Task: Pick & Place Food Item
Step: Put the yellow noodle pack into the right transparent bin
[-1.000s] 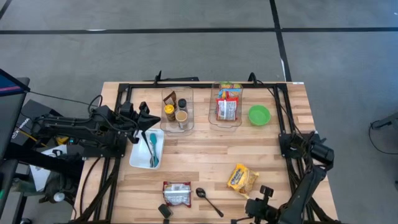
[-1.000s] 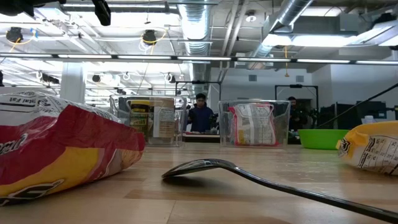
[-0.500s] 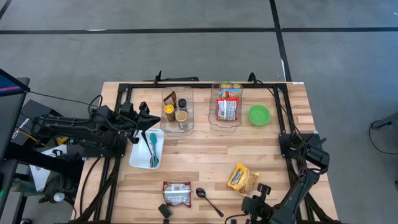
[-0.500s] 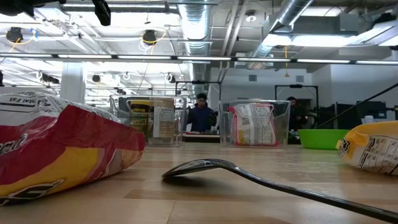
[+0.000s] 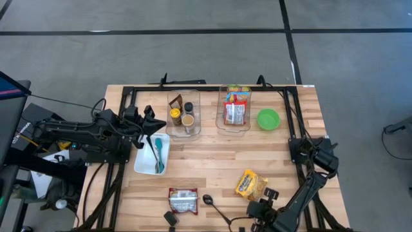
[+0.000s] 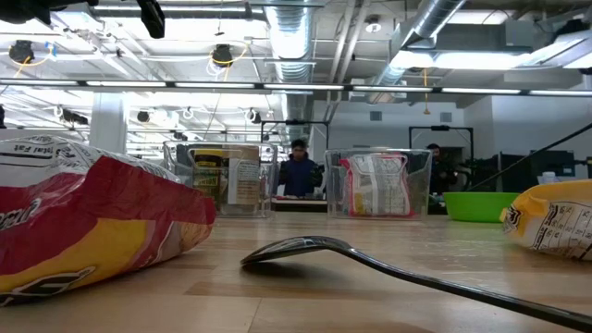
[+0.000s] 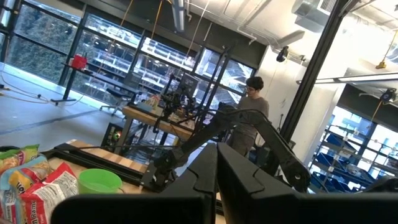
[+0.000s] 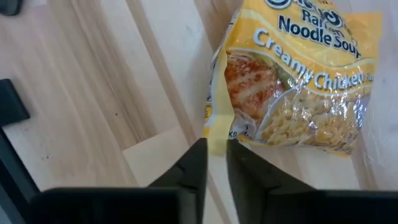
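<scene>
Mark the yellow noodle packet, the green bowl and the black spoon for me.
yellow noodle packet (image 8: 298, 87): right wrist view, middle of the printed front.
green bowl (image 5: 268, 119): high view, centre of the inside.
black spoon (image 5: 208, 200): high view, on the spoon's bowl, near the table's front edge.

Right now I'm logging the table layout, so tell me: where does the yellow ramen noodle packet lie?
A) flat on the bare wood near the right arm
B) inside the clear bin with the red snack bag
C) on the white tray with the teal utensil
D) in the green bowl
A: the yellow ramen noodle packet lies flat on the wooden table, just ahead of the right gripper, outside every container.
</scene>
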Available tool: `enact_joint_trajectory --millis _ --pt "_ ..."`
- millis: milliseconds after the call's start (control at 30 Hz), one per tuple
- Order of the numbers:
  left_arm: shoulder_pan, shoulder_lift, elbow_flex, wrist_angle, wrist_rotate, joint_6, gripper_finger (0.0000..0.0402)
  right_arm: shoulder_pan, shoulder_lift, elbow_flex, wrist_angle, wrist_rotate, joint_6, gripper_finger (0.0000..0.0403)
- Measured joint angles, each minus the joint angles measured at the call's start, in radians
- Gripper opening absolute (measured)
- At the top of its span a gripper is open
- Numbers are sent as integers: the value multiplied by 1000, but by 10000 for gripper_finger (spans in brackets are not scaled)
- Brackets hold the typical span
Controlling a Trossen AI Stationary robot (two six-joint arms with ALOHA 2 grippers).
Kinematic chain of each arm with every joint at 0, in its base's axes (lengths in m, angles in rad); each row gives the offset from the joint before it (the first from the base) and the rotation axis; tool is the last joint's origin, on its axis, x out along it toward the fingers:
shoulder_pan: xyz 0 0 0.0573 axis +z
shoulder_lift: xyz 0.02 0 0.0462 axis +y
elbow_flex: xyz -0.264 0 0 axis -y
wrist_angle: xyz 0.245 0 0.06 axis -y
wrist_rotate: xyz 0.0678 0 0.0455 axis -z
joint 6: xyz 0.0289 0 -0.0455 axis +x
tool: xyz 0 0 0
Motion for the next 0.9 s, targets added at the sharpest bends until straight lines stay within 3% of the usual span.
enact_joint_trajectory --millis 267,433,600,900 --pt "0 0 0 0 0 0 4 -23 0 0 -7 -12 -1 160" --pt "0 0 0 0 0 0 4 -35 0 0 -1 -13 11 198" --pt "0 0 0 0 0 0 4 -56 0 0 -1 -13 37 204" --pt "0 0 0 0 0 0 4 -82 -1 0 1 -34 37 178"
